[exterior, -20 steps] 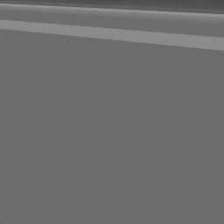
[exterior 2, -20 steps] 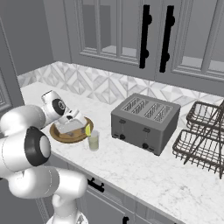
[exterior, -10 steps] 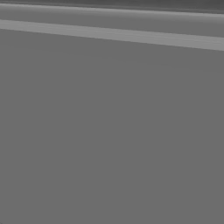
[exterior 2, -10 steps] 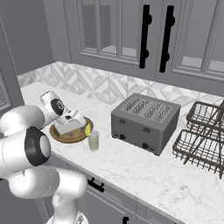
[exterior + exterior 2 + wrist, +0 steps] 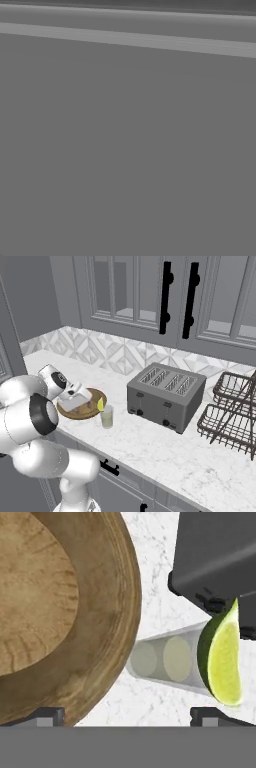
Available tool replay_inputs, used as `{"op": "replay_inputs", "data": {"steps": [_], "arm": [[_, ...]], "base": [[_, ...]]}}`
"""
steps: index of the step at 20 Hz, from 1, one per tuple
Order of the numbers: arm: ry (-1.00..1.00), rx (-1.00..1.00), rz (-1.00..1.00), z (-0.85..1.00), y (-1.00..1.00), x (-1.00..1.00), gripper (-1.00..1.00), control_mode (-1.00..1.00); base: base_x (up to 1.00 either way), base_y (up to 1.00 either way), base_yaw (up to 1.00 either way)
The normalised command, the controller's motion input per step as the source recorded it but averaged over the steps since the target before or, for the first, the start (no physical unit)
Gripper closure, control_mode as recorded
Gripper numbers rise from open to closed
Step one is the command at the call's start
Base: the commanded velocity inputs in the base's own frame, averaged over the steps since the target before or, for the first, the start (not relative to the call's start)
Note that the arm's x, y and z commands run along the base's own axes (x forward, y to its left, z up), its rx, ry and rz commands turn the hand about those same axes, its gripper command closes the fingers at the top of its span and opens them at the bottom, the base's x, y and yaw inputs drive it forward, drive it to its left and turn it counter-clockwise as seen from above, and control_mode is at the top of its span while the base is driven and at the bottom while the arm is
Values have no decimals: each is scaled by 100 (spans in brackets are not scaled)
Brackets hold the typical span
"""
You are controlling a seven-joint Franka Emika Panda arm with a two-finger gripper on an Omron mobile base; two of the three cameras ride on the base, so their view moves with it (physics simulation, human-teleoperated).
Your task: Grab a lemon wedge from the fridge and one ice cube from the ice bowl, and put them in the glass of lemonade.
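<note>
Tan wood-grain ice bowl (image 5: 75, 612); yellow-green lemon wedge (image 5: 222, 662).

Flat even light, soft shadows; sharp render

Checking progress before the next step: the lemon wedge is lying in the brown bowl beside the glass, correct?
Not quite. The lemon wedge sits on the rim of the glass of lemonade, not in the ice bowl. The hand view shows it, and the right base view agrees. The glass does stand beside the bowl.

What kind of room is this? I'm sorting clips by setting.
A kitchen, rendered rather than real: a marble-look counter carries a toaster and a wire dish rack, with grey cabinets above.
</note>
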Motion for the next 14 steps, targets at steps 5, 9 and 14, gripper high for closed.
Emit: {"op": "replay_inputs", "data": {"steps": [5, 9, 14], "arm": [[0, -6, 0, -36, -6, 32, -100, -100], [-1, 0, 0, -6, -7, 26, -100, -100], [0, 0, 0, 4, -23, 5, -100, -100]], "base": [[0, 0, 0], [0, 0, 0], [0, 0, 0]]}}
